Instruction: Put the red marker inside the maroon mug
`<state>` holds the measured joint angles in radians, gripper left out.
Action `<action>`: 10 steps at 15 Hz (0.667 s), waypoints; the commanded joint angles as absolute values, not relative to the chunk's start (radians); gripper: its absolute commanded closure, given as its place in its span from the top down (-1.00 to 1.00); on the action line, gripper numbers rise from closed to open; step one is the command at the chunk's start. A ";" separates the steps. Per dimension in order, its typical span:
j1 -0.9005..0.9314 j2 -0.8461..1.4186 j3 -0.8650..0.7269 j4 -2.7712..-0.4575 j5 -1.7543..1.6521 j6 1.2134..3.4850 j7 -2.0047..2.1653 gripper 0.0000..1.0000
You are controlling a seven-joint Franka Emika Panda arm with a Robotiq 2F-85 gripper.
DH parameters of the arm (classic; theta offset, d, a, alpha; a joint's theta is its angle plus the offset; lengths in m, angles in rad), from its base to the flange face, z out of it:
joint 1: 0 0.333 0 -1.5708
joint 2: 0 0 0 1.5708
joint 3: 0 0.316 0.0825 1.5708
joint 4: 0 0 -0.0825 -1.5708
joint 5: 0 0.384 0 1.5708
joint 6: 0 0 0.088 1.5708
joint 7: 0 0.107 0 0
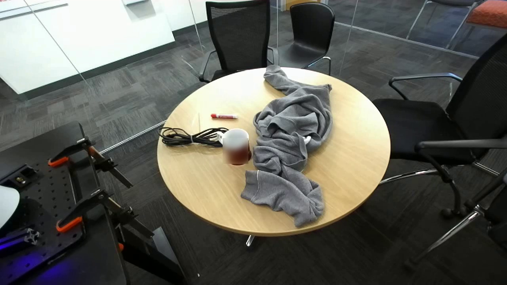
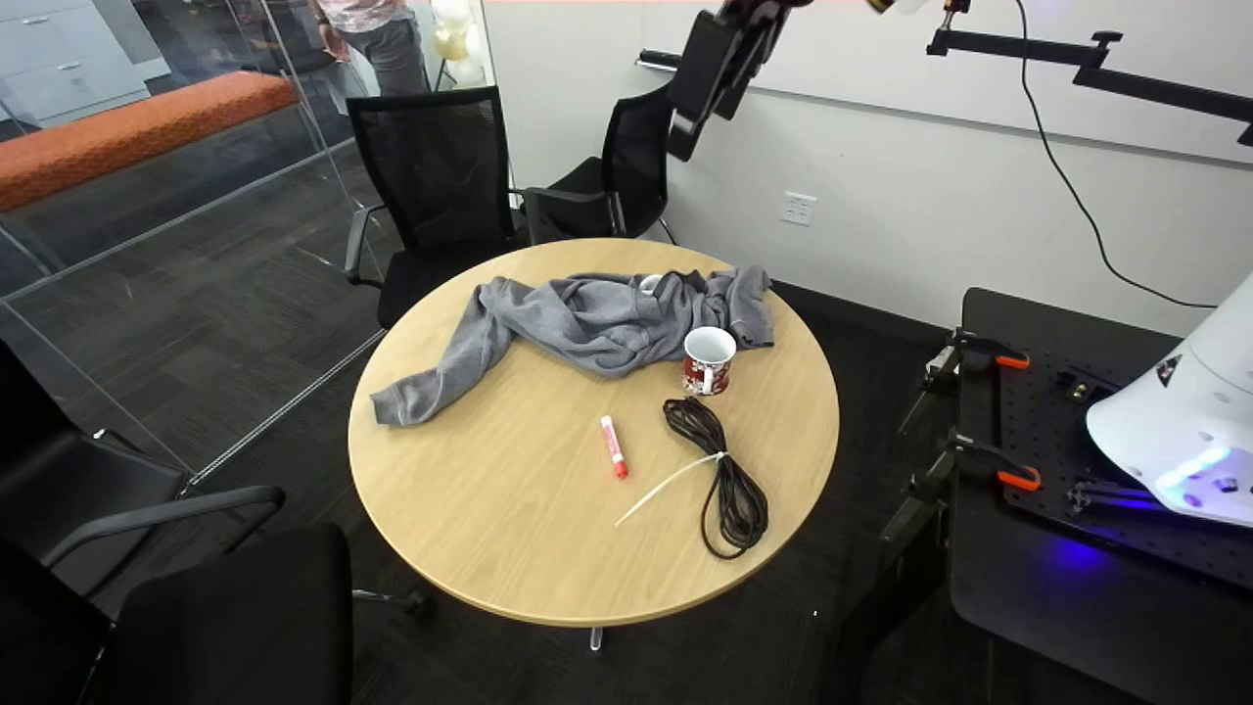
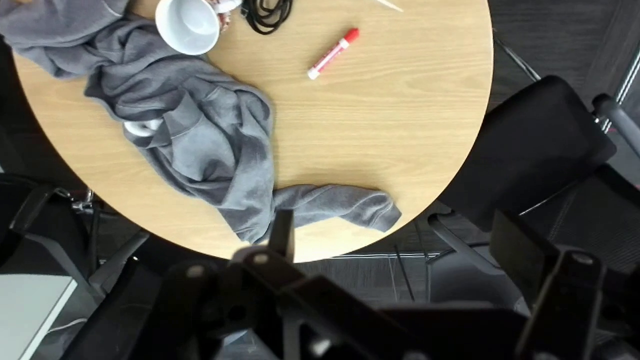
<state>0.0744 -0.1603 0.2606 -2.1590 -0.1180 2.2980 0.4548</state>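
The red marker lies on the round table, with a red cap and white end; it shows in both exterior views (image 1: 224,116) (image 2: 614,447) and in the wrist view (image 3: 333,54). The maroon mug stands upright beside the grey cloth, with a white inside; it shows in both exterior views (image 1: 238,152) (image 2: 707,375) and at the top of the wrist view (image 3: 188,25). My gripper (image 3: 393,217) is open with nothing between its fingers. It hangs well above the table, away from marker and mug, and also shows in an exterior view (image 2: 700,127).
A crumpled grey cloth (image 1: 295,114) spreads across the table (image 2: 509,529), partly covering a white object (image 3: 143,128). A black coiled cable (image 2: 734,490) with a pale tie (image 2: 671,485) lies near the mug and marker. Chairs (image 2: 431,176) surround the table. The robot's black stand (image 2: 1077,578) is beside it.
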 commanded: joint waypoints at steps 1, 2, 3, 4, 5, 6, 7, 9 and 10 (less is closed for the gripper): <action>0.092 0.030 0.272 -2.056 -0.176 2.377 0.667 1.00; 0.106 0.083 0.264 -2.028 -0.203 2.389 0.725 1.00; 0.123 0.135 0.251 -1.998 -0.231 2.400 0.787 1.00; 0.142 0.185 0.235 -1.966 -0.247 2.411 0.833 1.00; 0.164 0.228 0.217 -1.935 -0.258 2.406 0.873 1.00; 0.184 0.274 0.198 -1.902 -0.261 2.409 0.905 1.00; 0.204 0.321 0.178 -1.869 -0.251 2.408 0.926 1.00; 0.237 0.396 0.145 -1.824 -0.223 2.423 0.949 1.00; 0.249 0.430 0.129 -1.810 -0.212 2.447 0.958 1.00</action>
<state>0.2002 0.3220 0.1801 -1.8975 -0.2340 2.4121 0.9120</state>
